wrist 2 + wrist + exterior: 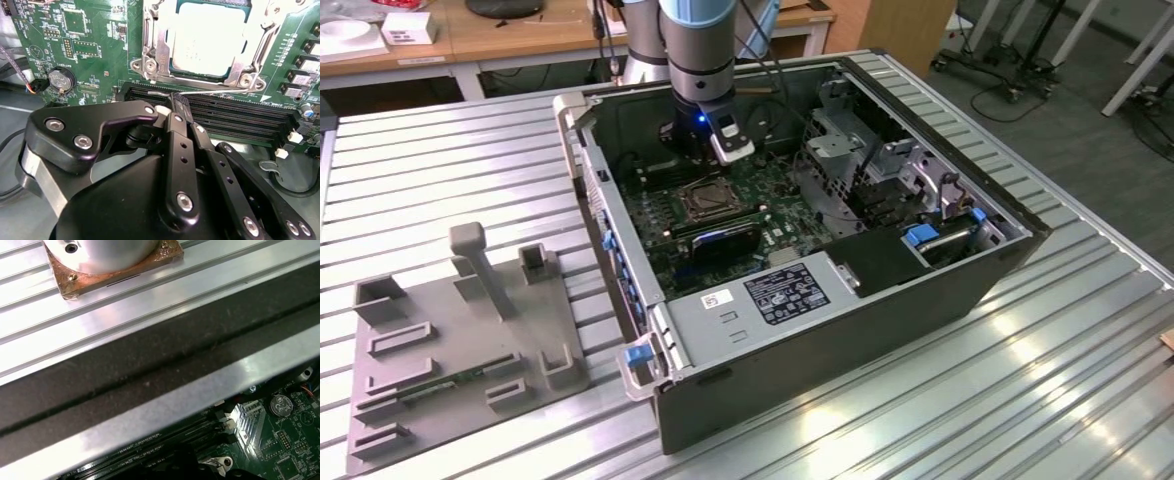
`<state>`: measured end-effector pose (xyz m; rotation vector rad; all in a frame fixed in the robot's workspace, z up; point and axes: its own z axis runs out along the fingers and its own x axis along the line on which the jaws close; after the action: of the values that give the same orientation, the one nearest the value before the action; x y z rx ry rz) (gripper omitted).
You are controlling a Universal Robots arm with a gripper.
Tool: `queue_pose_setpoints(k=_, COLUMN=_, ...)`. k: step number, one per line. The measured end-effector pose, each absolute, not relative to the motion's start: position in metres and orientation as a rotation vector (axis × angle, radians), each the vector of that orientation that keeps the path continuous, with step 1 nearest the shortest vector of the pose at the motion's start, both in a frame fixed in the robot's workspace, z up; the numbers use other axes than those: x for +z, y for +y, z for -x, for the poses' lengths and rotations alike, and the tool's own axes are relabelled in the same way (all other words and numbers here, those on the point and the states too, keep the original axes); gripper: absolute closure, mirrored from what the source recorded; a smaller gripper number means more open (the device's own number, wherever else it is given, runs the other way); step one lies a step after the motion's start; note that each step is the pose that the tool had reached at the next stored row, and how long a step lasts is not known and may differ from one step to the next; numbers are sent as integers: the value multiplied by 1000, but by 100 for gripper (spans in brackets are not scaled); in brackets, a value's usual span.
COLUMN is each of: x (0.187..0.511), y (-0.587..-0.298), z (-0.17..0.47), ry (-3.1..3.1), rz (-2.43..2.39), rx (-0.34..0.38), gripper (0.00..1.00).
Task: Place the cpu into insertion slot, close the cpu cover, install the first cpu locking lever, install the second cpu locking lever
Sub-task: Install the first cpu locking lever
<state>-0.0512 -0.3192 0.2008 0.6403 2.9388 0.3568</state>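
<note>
Shows the cpu (207,37) seated in the insertion slot (141,64) under the lowered cpu cover (159,40), gripper (175,102) clenched at the thin wire locking lever (215,91), likely springy, best caught near its end.

From high up, the exterior view looks down on my arm (700,60) inside the open computer case (854,330). Only the second wrist view sits close over the green motherboard (95,55); the first has just a corner of it, but both show its round battery (281,404).
</note>
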Motion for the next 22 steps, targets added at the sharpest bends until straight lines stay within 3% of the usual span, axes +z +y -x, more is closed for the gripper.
queue_pose_setpoints(k=17, x=196, y=-319, z=51, ry=2939, rz=-640, rx=354, gripper=89)
queue_pose_setpoints(k=22, x=196, y=-319, z=51, ry=2938, rz=-637, rx=315, gripper=89)
